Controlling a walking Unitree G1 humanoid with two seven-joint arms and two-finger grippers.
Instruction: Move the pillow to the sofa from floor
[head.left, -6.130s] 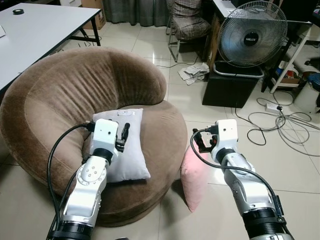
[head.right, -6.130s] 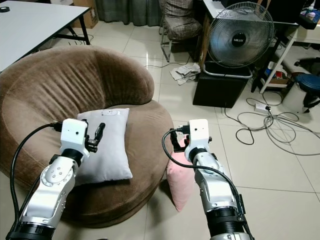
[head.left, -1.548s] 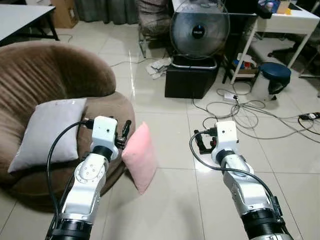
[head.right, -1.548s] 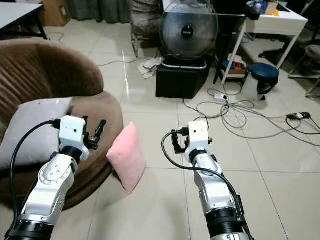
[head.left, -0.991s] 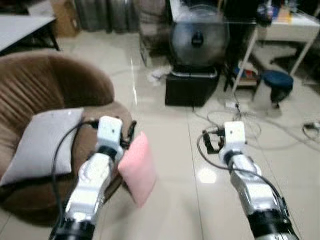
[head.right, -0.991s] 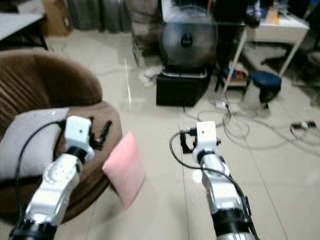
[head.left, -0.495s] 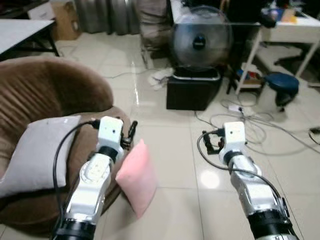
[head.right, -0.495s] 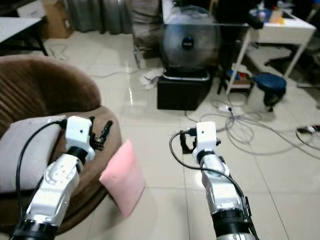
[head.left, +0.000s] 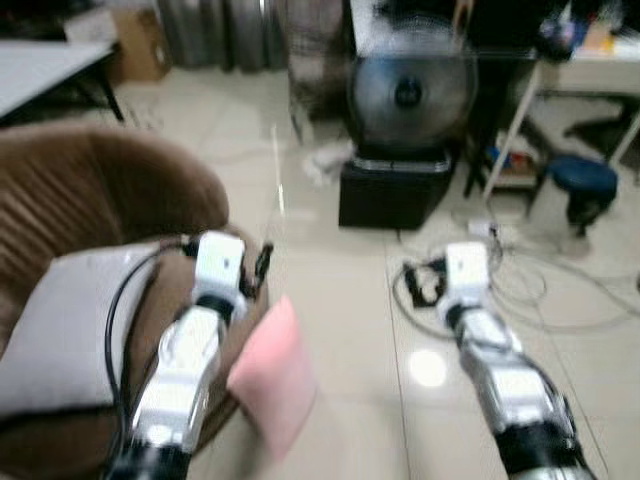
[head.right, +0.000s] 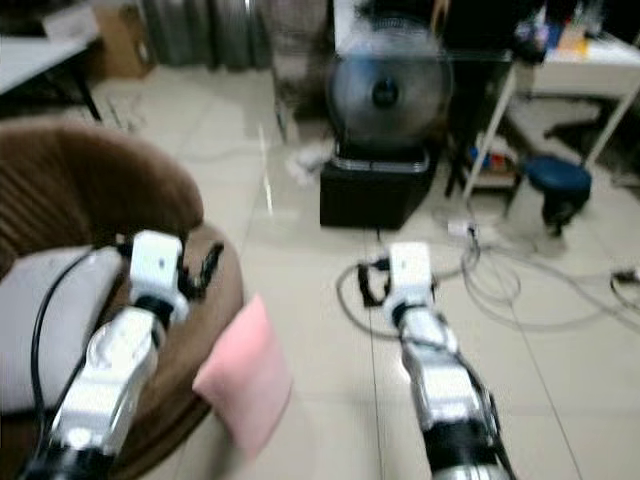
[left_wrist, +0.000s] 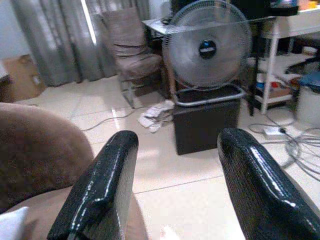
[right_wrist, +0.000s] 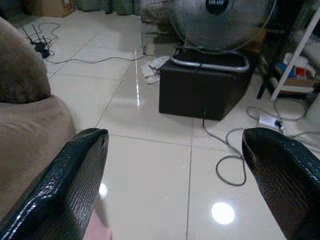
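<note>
Both head views are blurred, so edges are soft; in them a pink pillow (head.left: 272, 375) stands on edge on the tiled floor (head.left: 350, 300), leaning against the front of the round brown sofa (head.left: 90, 190), while a grey pillow (head.left: 60, 330) lies on the sofa seat, partly behind the left arm and its black cable; the left gripper (head.left: 262, 266) is held out above the sofa's front edge, just above the pink pillow's top corner and apart from it, and the right gripper (head.left: 428, 287) hangs over bare tiles, well apart from the pillow; from the head the fingers are too smeared to judge, but the wrist views are sharper: the left gripper (left_wrist: 172, 187) shows its two black fingers (left_wrist: 100, 190) spread with nothing between them, and the right gripper (right_wrist: 175, 185) shows its fingers (right_wrist: 65, 185) set wide apart, also holding nothing; the left wrist view also gives the fan (left_wrist: 207, 50) clearly, standing on a black box (left_wrist: 207, 122), with a chair and curtains behind; the right wrist view catches a pink sliver at its lower edge, cut off by the frame, beside the sofa's brown side (right_wrist: 27, 125); a blue stool (head.left: 585, 180) and loose cables (head.left: 530, 290) lie farther off on the floor.
</note>
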